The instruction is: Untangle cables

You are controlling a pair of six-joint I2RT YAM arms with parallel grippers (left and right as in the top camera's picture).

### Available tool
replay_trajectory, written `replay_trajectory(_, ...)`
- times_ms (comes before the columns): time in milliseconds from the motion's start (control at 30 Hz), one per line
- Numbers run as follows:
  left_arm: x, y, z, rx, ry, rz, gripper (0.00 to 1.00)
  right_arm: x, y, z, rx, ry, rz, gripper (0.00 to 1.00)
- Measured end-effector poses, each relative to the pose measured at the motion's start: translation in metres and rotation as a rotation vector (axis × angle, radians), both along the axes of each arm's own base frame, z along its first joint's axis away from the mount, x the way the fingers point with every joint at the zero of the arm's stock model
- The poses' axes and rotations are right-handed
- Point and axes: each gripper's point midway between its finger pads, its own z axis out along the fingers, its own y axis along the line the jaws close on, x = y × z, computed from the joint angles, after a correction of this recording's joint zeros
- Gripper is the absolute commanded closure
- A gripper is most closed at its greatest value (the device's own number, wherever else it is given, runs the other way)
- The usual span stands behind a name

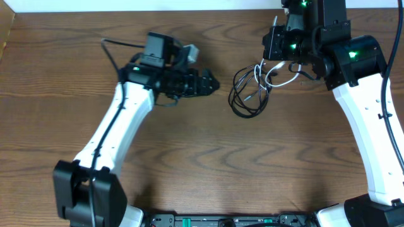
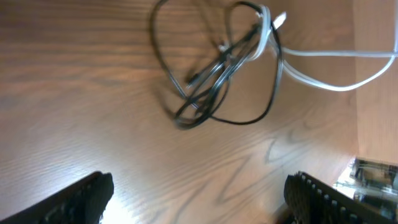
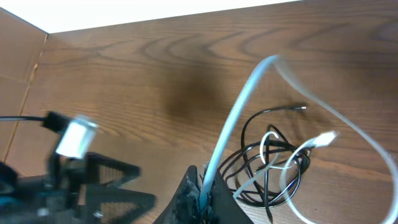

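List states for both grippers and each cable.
left gripper: open, empty, short of the tangle.
right gripper: shut on the white cable.
white cable: pinched and raised in a loop, with its other end wound into the black cables.
black cables: lying on the table, coiled together, tangled with the white cable.

White cable [image 3: 241, 113], black cables [image 2: 219, 74], tangled

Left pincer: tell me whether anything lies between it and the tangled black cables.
Nothing visible does. Only bare table separates the left pincer from the black cables; the right pincer grips the white cable on their far side.
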Motion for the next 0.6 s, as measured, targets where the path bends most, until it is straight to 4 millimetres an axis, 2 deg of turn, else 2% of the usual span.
replay_trajectory(233,0.009,-0.05,-0.028,-0.021,-0.057,-0.119,0.08,-0.006,-0.001,-0.006,-0.008,0.033,0.002,0.99)
replay_trajectory(433,0.032,-0.069,-0.052,-0.039,-0.12,-0.143,0.09,-0.007,-0.002,-0.007,-0.011,0.04,0.002,0.99)
replay_trajectory(600,0.048,-0.085,-0.084,-0.047,-0.152,-0.159,0.18,-0.007,-0.002,-0.007,-0.011,0.042,0.002,0.99)
